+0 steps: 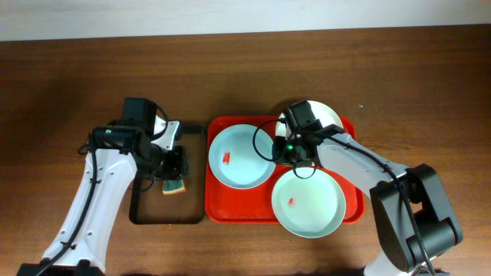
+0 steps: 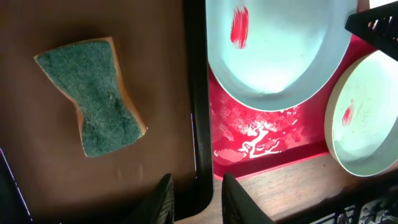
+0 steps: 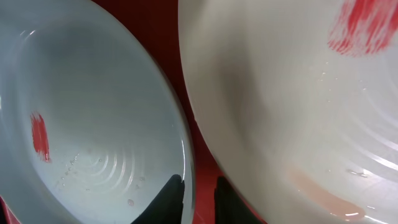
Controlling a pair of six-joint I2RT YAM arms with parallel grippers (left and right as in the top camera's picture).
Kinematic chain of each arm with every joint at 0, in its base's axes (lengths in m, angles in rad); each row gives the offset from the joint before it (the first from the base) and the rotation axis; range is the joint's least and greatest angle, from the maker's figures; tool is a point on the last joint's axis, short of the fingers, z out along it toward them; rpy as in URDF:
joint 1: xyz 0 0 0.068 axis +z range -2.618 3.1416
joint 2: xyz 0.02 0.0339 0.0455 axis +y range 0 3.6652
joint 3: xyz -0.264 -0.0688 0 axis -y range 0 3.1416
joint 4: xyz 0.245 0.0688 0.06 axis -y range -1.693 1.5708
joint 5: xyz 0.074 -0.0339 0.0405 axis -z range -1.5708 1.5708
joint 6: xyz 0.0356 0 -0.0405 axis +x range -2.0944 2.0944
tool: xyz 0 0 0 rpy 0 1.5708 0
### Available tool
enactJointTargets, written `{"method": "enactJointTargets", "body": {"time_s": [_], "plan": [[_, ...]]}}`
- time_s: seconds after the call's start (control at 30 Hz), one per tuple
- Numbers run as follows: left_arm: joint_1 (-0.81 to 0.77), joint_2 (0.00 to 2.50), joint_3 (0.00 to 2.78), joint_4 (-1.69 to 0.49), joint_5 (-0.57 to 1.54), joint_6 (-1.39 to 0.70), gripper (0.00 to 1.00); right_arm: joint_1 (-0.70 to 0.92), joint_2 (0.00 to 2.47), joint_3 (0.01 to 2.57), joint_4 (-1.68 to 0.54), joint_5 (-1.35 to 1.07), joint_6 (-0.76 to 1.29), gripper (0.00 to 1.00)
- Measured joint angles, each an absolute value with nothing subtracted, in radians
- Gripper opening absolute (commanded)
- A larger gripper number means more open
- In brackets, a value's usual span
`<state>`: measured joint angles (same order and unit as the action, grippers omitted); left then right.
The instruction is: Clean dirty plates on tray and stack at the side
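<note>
Overhead: red tray [image 1: 230, 205] holds three plates [image 1: 308, 202]. Left of it, black tray [image 1: 167, 221] holds sponge [image 1: 174, 186]; left gripper [image 2: 196, 186] above, jaws slightly apart, empty. At the red tray, right gripper [image 3: 196, 190] straddles blue plate [image 1: 239, 156] rim; grip cannot be told.

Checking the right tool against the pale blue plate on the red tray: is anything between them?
Nothing visible. The right tool sits at the rim of the pale blue plate, one finger inside it and one outside. The neighbouring plate lies close beside, separated by a strip of red tray.
</note>
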<state>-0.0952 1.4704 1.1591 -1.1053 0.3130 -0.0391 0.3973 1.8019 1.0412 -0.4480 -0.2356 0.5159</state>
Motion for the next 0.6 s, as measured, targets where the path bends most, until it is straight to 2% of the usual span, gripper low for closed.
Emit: {"method": "enactJointTargets", "body": {"time_s": [0.27,0.37,0.4,0.43,0.6], "plan": [[-0.095,1.470,1.159,-1.102,0.313,-0.039,0.24,0.402,1.802,1.041,-0.433,-0.233,0.517,0.19],[-0.095,1.470,1.159,-1.098,0.313,-0.039,0.24,0.448,1.802,1.040,-0.431,-0.198,0.516,0.19],[-0.095,1.470,1.159,-1.098,0.313,-0.039,0.24,0.450,1.802,1.040,-0.433,-0.191,0.517,0.18],[-0.095,1.470,1.159,-1.098,0.313,-0.039,0.24,0.450,1.802,1.040,-0.436,-0.184,0.516,0.04],[-0.095,1.470,1.159,-1.098,0.313,-0.039,0.25,0.450,1.802,1.039,-0.466,-0.176,0.517,0.04]]}}
